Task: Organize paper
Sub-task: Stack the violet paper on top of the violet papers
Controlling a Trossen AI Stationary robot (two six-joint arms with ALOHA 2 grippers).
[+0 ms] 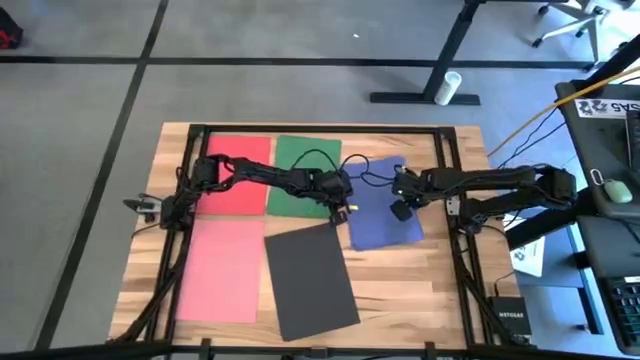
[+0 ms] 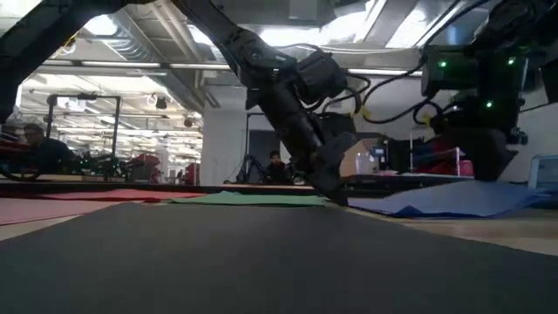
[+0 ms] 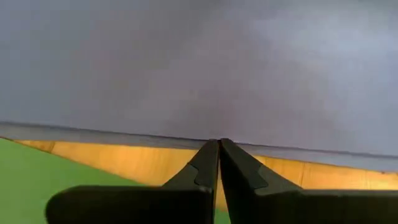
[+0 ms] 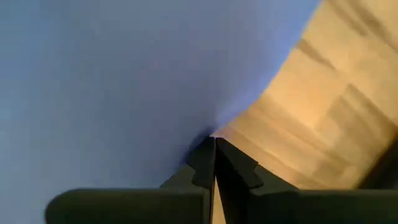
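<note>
Green sheet [image 1: 303,172] partly hidden under left arm; blue sheet [image 1: 383,215] crumpled just beside it. Left gripper [image 3: 218,149] pressed together at blue sheet's [image 1: 310,280] edge. Right gripper [image 4: 214,144] pinched shut on blue sheet's edge.

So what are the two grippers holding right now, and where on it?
Both pinch the blue sheet: left gripper at its edge near the green sheet, right gripper at another edge.

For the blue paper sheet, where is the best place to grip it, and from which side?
Probably at an edge, not the middle. The blue sheet lies tilted on the table, and in the low view its border lifts slightly, so fingers can pinch there. The right gripper looks shut on one edge; the left gripper is shut at the opposite edge, beside the green sheet.
</note>
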